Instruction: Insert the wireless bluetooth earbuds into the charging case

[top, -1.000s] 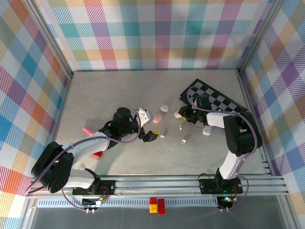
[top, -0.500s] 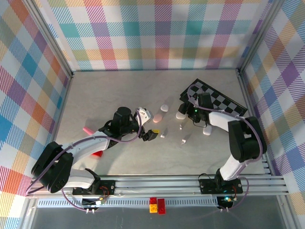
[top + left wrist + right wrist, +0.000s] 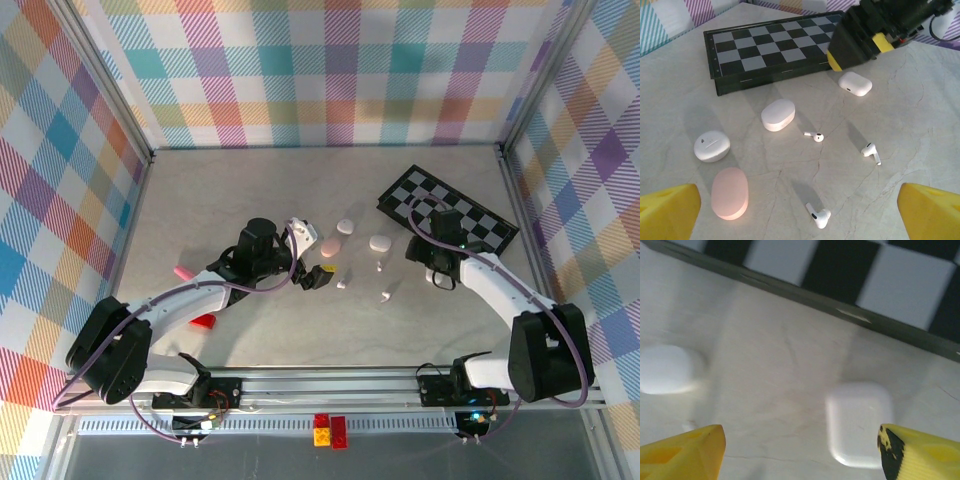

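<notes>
White earbuds (image 3: 870,151) are shown loose on the surface (image 3: 920,115), beside closed charging cases (image 3: 778,114); none is seated. The left tool (image 3: 312,257) and right tool (image 3: 799,452) are spread apart, empty; every insertion remains to be done.

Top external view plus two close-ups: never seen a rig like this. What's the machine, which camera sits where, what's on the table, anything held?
Two robot arms are bolted at the near edge of a table. The wide picture comes from a fixed camera above and behind them. Each close-up comes from a camera on one wrist, so the yellow tips there are that arm's own fingers. On the table lie a chessboard, three loose earbuds and four charging cases: a pink oval case, a round white case, an oval white case and a rounded-square white case. Nothing is held: the left gripper is open, and the right gripper hovers open over the last case.
</notes>
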`<state>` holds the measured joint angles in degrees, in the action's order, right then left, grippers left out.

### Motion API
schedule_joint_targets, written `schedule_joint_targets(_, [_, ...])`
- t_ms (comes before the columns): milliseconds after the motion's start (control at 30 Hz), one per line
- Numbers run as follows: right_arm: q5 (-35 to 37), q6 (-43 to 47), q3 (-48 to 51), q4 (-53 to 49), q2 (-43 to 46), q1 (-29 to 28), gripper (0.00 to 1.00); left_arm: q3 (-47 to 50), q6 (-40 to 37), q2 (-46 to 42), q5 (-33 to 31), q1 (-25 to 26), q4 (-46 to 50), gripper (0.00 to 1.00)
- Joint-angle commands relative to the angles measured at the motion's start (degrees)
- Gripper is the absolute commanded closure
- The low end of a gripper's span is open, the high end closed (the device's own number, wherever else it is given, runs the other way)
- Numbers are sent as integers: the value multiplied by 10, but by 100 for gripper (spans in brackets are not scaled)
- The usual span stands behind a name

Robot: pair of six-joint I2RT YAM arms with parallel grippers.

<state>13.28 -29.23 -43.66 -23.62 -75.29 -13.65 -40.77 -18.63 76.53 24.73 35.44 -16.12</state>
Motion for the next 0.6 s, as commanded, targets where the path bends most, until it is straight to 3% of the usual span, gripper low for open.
schedule_joint_targets(0, [41, 21, -12, -62, -31, 3, 22, -14, 10, 10, 1, -4, 5, 0])
schedule_joint_targets(267, [21, 9, -51, -71, -109, 6, 24, -3, 6, -3, -2, -4, -1, 0])
schedule_joint_targets(567, [-8, 7, -54, -57, -142, 6, 35, 3, 6, -11, -12, -4, -3, 0])
